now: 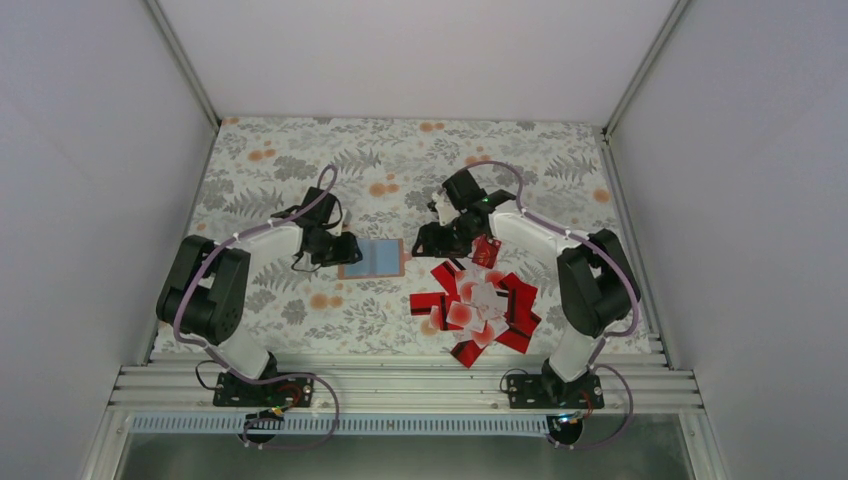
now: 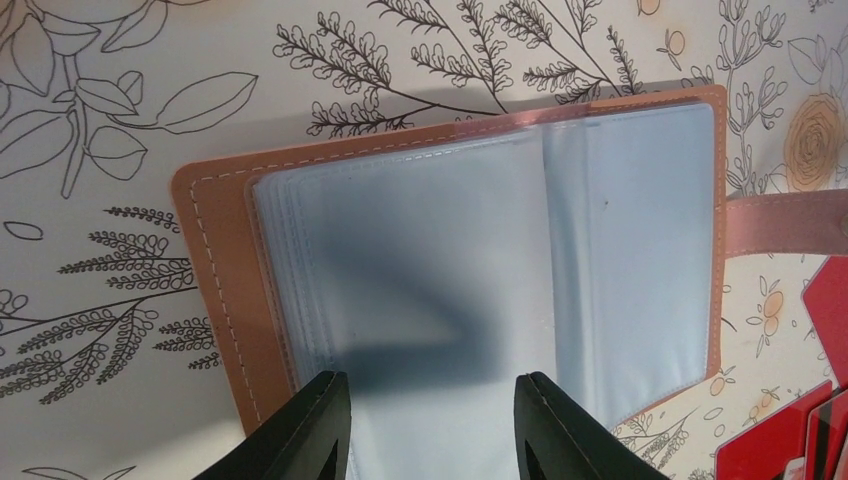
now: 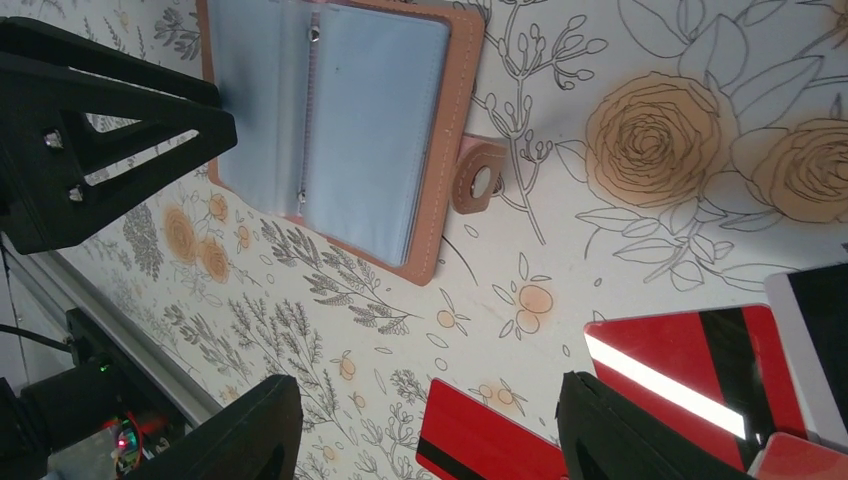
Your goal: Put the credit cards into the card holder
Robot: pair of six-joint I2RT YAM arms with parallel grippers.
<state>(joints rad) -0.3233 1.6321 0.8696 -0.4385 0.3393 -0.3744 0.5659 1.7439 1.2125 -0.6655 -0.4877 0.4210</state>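
lying open mid-way across the worktop, the holder sits between both hands, with the cards heaped just near-right of it. the left hand hangs at the holder's left edge, part-spread over the sleeves and gripping nothing. the right hand is wide and empty just beyond loose red cards. unpinned, the holder could slide or fold when a card pushes in. overlapping cards might lift in pairs.
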